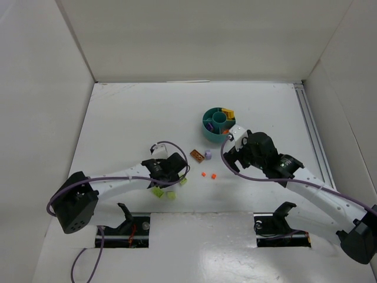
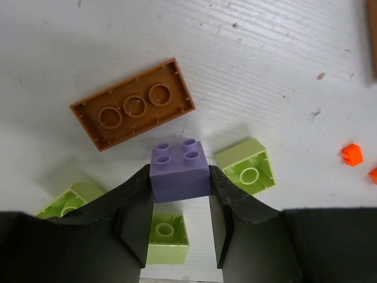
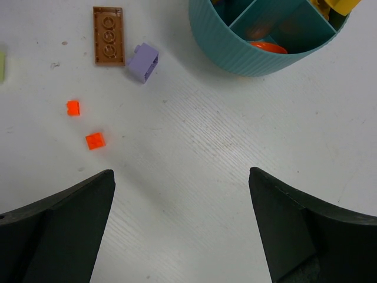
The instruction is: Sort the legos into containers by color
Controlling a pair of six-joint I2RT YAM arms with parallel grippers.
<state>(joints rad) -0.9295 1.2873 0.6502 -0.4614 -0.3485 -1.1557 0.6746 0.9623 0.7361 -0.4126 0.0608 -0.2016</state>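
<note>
- As the left gripper (image 2: 179, 177) clamps shut, its black fingers (image 2: 136, 218) press both flanks of a lilac brick (image 2: 179, 162), studs up, firmly pinched. I cannot tell whether it is off the table.
- Right under the gap between those fingers lies a lime green brick (image 2: 168, 236), hollow side up.
- A second lime brick (image 2: 246, 170) sits just beside the lilac one on the right, and a third lime brick (image 2: 68, 203) peeks out from behind the left finger.
- Just beyond the pinched piece there is a brown plate (image 2: 132, 103), underside up and lying at a slant, clear of the lilac brick.
- Out at the right edge of this wrist view sit two tiny orange-red bricks (image 2: 351, 154), well apart from the cluster.
- Over to the right gripper (image 3: 182, 224): jaws spread wide, nothing between them, hanging over bare white tabletop (image 3: 194, 147).
- Ahead of it on the left, a second lilac piece (image 3: 143, 62) lies on its side, just beside another brown plate (image 3: 108, 35).
- Ahead on the right stands the teal dish (image 3: 247, 56), with a round orange-red piece (image 3: 268, 47) in its nearest compartment and an orange-yellow piece (image 3: 341, 5) at the far side.
- From above, the dish sits right of centre, just beyond the right arm's wrist, with the left arm's lime cluster well apart on the left.
</note>
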